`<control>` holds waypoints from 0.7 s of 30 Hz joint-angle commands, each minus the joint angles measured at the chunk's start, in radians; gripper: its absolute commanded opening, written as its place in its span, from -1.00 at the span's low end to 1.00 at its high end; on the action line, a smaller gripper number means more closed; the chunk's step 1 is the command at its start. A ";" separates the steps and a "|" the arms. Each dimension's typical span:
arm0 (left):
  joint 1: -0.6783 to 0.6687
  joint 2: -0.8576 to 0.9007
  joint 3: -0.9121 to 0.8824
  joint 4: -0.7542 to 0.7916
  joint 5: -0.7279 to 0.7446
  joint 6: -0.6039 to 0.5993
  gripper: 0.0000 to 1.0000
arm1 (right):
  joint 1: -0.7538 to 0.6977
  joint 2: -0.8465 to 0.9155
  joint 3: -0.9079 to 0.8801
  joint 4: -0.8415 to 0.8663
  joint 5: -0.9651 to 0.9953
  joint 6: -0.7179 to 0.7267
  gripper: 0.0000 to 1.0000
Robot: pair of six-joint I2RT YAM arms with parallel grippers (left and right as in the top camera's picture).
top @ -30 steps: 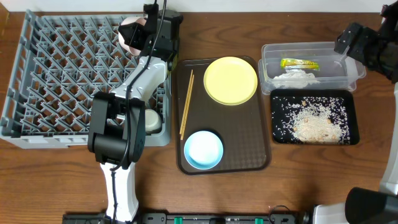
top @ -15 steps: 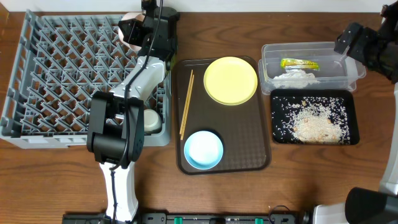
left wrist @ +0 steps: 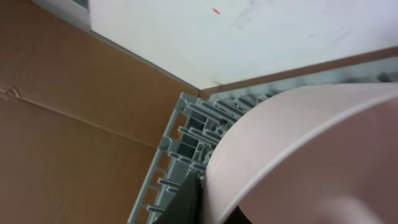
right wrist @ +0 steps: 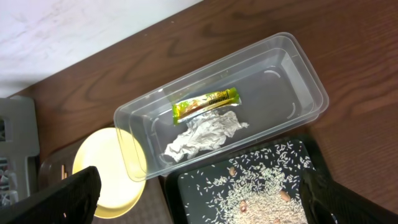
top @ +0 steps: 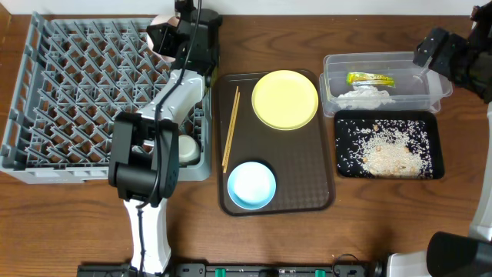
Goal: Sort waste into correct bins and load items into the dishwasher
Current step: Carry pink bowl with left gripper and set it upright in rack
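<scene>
Wooden table from above. Wrapper and paper lie in the clear tub, rice on the black tray (waste looks sorted). White cup sits in the grey rack; left gripper clamps the pinkish bowl over its far corner. Plate, blue bowl and chopsticks remain on the brown tray. Right gripper gapes, empty.

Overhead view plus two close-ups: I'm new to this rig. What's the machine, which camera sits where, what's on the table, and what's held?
Two robot arms work at a wooden table. The wide picture comes from a fixed camera above. Each close-up comes from a camera on one wrist. The left tool is shut on a pinkish bowl at the far edge of the grey dish rack. A white cup sits in the rack. The right tool hangs open and empty near the clear tub, which holds a wrapper and crumpled paper. Beside it, a black tray holds rice scraps. The brown tray carries a yellow plate, a blue bowl and chopsticks.
</scene>
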 commanded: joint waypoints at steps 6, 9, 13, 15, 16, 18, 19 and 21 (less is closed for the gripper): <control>0.003 0.064 0.004 0.010 -0.031 -0.020 -0.86 | -0.002 0.006 0.010 -0.002 -0.005 0.006 0.99; -0.001 0.063 0.004 0.043 -0.058 0.007 -0.85 | -0.002 0.006 0.010 -0.002 -0.005 0.006 0.98; -0.016 0.063 0.004 0.042 -0.086 0.019 -0.83 | -0.002 0.006 0.010 -0.002 -0.005 0.006 0.99; -0.026 0.063 0.004 0.042 -0.105 0.019 -0.72 | -0.002 0.006 0.010 -0.002 -0.005 0.006 0.99; -0.032 0.063 0.004 0.042 -0.113 0.019 -0.66 | -0.002 0.006 0.010 -0.002 -0.005 0.006 0.99; -0.043 0.063 0.004 0.042 -0.130 0.018 -0.48 | -0.002 0.006 0.010 -0.002 -0.005 0.006 0.99; -0.049 0.063 0.004 0.041 -0.137 0.018 -0.42 | -0.002 0.006 0.010 -0.002 -0.005 0.006 0.98; -0.062 0.063 0.004 0.041 -0.149 0.018 -0.32 | -0.002 0.006 0.010 -0.002 -0.005 0.006 0.99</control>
